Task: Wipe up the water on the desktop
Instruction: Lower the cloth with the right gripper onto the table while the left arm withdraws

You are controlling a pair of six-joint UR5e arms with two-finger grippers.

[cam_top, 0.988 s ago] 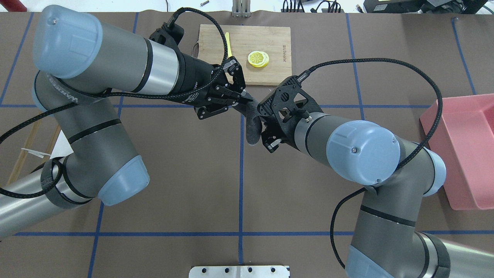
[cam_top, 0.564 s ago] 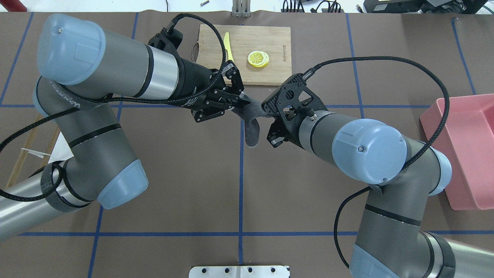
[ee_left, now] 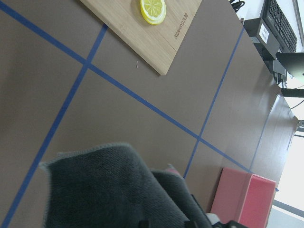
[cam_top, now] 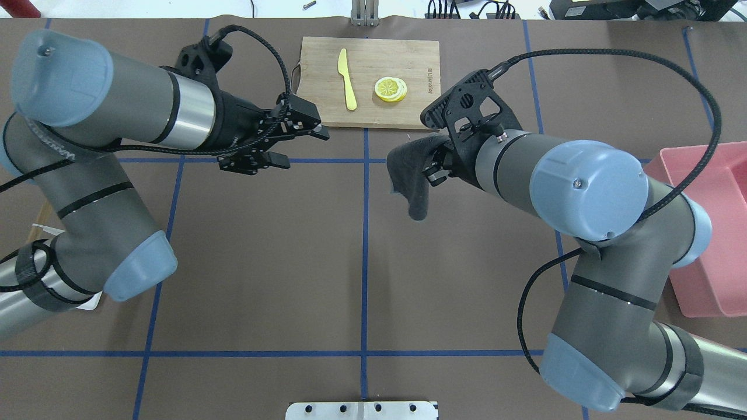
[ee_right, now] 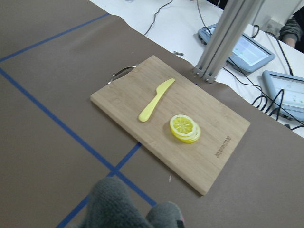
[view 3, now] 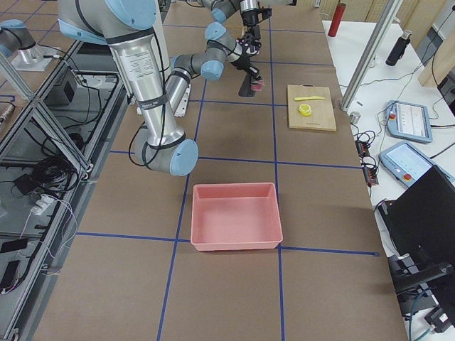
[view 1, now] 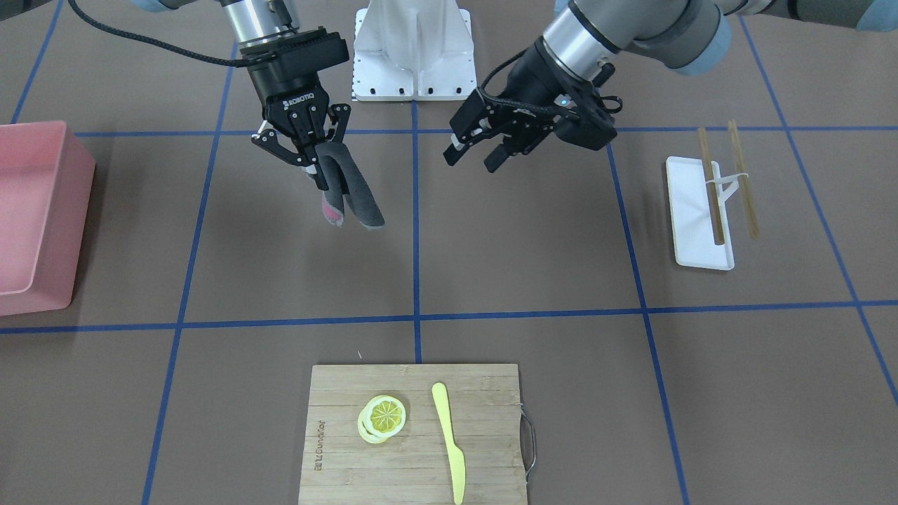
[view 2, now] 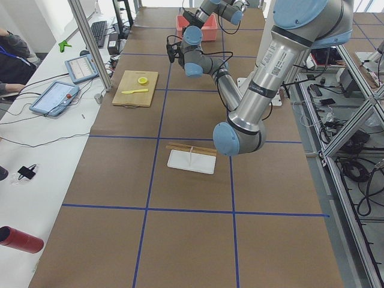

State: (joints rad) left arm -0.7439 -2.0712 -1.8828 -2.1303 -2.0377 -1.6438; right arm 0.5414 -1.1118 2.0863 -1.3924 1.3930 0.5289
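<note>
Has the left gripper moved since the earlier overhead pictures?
Yes. The left gripper has pulled back to the view's left, away from the central blue tape line, leaving the cloth with the right gripper.

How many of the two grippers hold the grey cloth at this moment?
1. The right gripper is shut on the cloth, which hangs down from it. The left gripper is open and empty, apart from the cloth.
</note>
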